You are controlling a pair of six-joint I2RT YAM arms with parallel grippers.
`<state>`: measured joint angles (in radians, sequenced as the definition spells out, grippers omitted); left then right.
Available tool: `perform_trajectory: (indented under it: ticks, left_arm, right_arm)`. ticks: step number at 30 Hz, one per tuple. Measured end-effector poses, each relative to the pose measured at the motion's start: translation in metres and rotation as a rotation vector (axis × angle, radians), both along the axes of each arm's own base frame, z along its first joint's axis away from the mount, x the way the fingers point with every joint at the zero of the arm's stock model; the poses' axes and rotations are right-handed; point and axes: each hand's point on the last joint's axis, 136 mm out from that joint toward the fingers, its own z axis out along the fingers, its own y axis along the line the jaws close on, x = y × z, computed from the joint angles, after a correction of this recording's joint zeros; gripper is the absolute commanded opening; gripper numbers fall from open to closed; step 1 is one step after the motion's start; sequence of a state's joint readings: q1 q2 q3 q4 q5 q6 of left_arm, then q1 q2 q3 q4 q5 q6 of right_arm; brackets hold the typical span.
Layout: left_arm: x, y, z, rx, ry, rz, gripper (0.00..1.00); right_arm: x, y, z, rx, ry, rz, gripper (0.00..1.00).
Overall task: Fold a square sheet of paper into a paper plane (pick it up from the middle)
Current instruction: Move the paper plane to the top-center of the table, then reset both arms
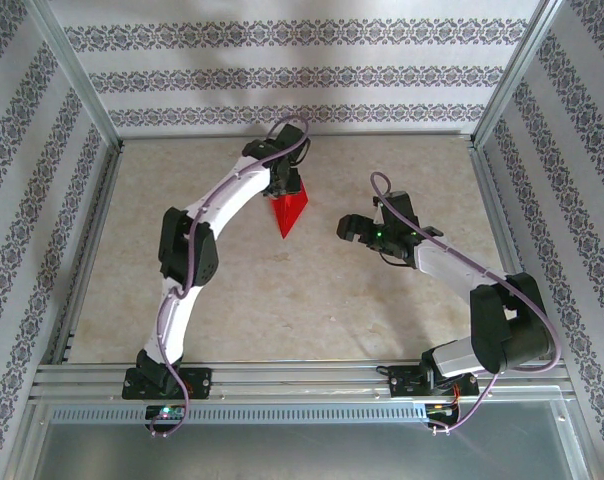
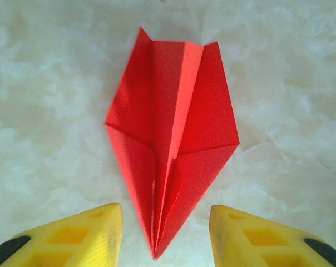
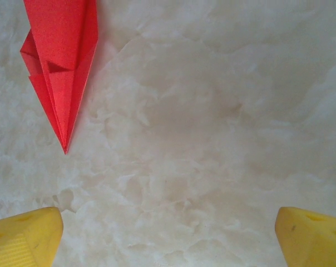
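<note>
The paper plane (image 1: pixel 289 212) lies flat on the pale marbled table (image 1: pixel 282 300), a little left of the middle and toward the far side, its sharp nose pointing toward the near edge and its wider tail tucked under the end of the left arm. In the left wrist view the paper plane (image 2: pixel 171 144) shows as a narrow red dart with a centre crease, two folded flaps meeting along that crease and a notched tail at the top. The left gripper (image 1: pixel 287 188) hangs directly over it, and its yellow fingers (image 2: pixel 95 233) stand apart on either side of the nose, with a strip of bare table showing between each finger and the red paper, so nothing is clamped. The fingertips are well above the table surface. The right gripper (image 1: pixel 347 228) sits over bare table to the right of the plane, well apart from it, with its own yellow fingers (image 3: pixel 29 239) spread wide and nothing between them. In the right wrist view the paper plane (image 3: pixel 59 61) lies in the upper left corner, nose pointing down. Patterned walls (image 1: pixel 282 60) enclose the table on three sides.
</note>
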<state>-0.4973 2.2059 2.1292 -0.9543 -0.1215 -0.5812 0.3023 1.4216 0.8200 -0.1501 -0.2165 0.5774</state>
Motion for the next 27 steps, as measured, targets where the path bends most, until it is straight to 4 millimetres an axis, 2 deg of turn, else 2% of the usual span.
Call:
perform_trajectory:
  ticks: [3, 5, 8, 9, 11, 13, 14, 18, 21, 24, 27]
  left_arm:
    - [-0.016, 0.017, 0.035, -0.002, -0.08, 0.019, 0.58]
    - [-0.032, 0.033, 0.062, -0.002, -0.154, 0.035, 0.67]
    - [-0.06, 0.068, 0.095, 0.009, -0.294, 0.079, 0.81]
    - [-0.07, 0.083, 0.102, 0.02, -0.344, 0.103, 0.87]
    - [-0.091, 0.116, 0.11, 0.05, -0.437, 0.165, 0.92]
    - [-0.113, 0.151, 0.106, 0.105, -0.51, 0.232, 1.0]
    - [-0.125, 0.169, 0.101, 0.139, -0.545, 0.271, 1.0]
    - [-0.166, 0.227, 0.071, 0.249, -0.609, 0.39, 1.0]
    - [-0.184, 0.262, 0.051, 0.328, -0.627, 0.464, 0.99]
    - [-0.191, 0.281, 0.03, 0.391, -0.626, 0.486, 0.99]
    - [-0.191, 0.293, 0.001, 0.428, -0.594, 0.466, 0.99]
  right_arm:
    - [0.009, -0.011, 0.024, -0.051, -0.074, -0.017, 0.98]
    - [0.015, -0.019, 0.047, -0.093, -0.15, -0.032, 0.98]
    - [0.021, -0.036, 0.08, -0.171, -0.273, -0.074, 0.98]
    - [0.021, -0.043, 0.089, -0.201, -0.308, -0.092, 0.98]
    - [0.023, -0.055, 0.103, -0.259, -0.376, -0.131, 0.98]
    - [0.022, -0.07, 0.108, -0.328, -0.434, -0.17, 0.98]
    - [0.02, -0.078, 0.104, -0.37, -0.449, -0.193, 0.98]
    - [0.007, -0.118, 0.071, -0.506, -0.424, -0.286, 0.98]
    - [-0.003, -0.147, 0.045, -0.575, -0.377, -0.352, 0.98]
    - [-0.007, -0.165, 0.028, -0.623, -0.366, -0.384, 0.98]
    - [-0.004, -0.168, 0.016, -0.656, -0.379, -0.368, 0.98]
